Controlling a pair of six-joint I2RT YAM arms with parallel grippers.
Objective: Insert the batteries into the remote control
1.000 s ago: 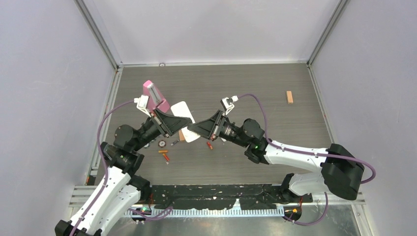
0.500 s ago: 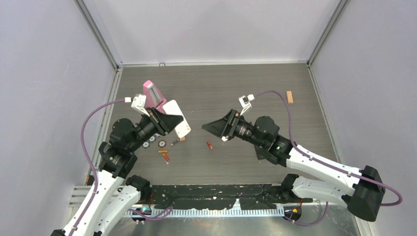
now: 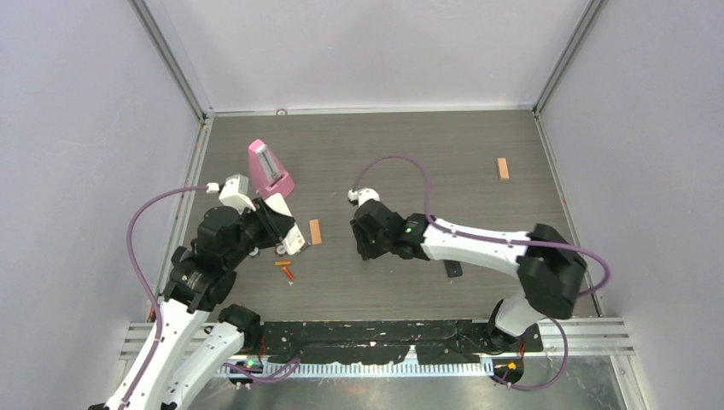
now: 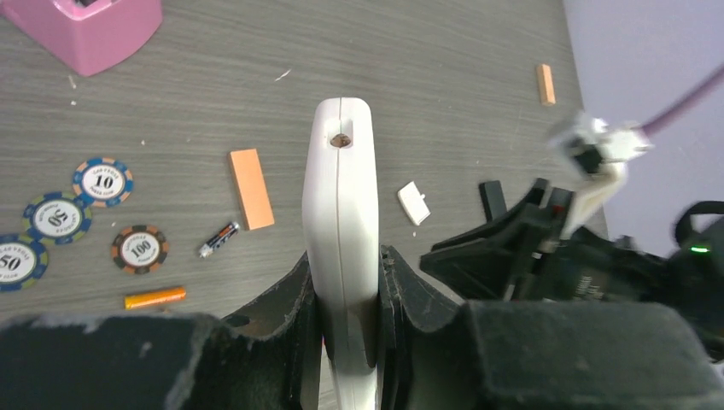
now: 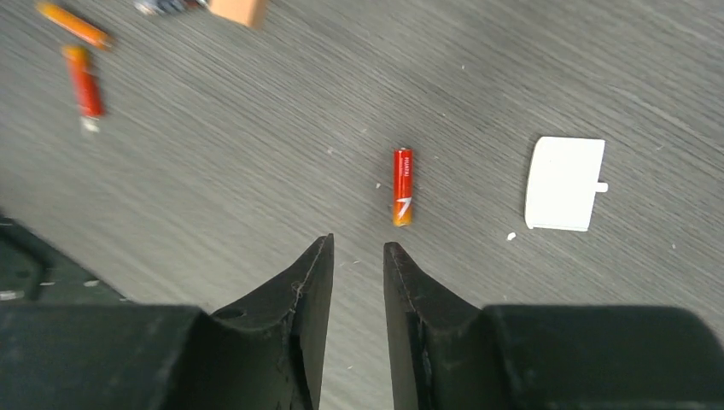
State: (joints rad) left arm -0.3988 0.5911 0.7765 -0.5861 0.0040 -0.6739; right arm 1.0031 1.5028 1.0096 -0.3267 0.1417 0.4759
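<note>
My left gripper [image 4: 341, 253] is shut on the white remote control [image 4: 341, 196], held edge-on above the table; from above it shows at the remote control [image 3: 289, 231]. One red battery [image 5: 403, 186] lies just ahead of my right gripper [image 5: 357, 244], whose jaws stand a little apart with nothing between them, pointing down at the table. That gripper [image 3: 364, 246] hides this battery from above. Two more orange-red batteries [image 3: 285, 267] lie near the left arm, and a dark one [image 4: 219, 239] lies beside the tan block [image 4: 252, 189].
A white battery cover [image 5: 563, 184] lies right of the red battery. A pink metronome [image 3: 270, 169] stands at the back left. Poker chips [image 4: 102, 181] lie left of the white remote. A second tan block [image 3: 503, 168] sits far right, a small black piece [image 3: 452, 268] near the right arm.
The right gripper left the white remote, swung down to the table over the red battery, and its jaws widened. The left gripper drew back and lower with the remote.
</note>
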